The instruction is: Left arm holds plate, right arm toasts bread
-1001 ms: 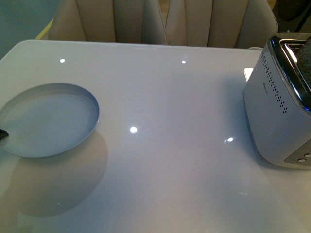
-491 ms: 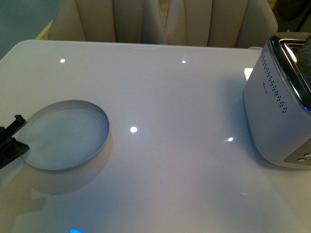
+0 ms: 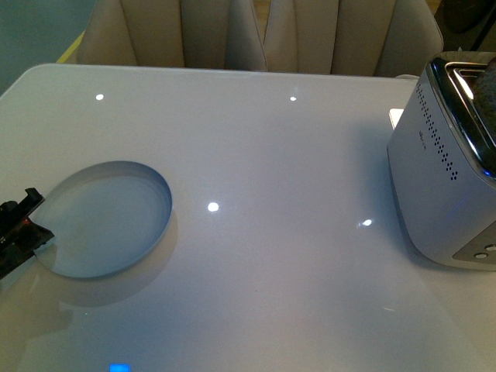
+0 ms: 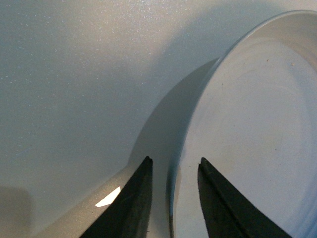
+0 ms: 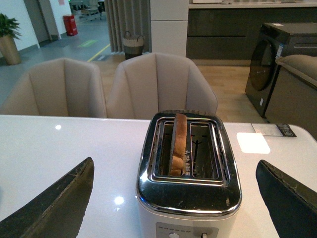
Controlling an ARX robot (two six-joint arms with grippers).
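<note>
The pale blue-grey plate lies flat on the white table at the left, with nothing on it. My left gripper is at its left rim and open. In the left wrist view the plate's rim runs between the two dark fingers of the left gripper, with a gap on each side. The bread stands upright in one slot of the toaster. My right gripper hangs in front of the toaster, open wide, nothing between its fingers. In the front view only the bread's edge shows.
The white and chrome toaster stands at the table's right edge, its second slot empty. A white card lies behind it. Beige chairs line the far side of the table.
The plate, raised a second ago, has come down flat. The left gripper has come down with it.
</note>
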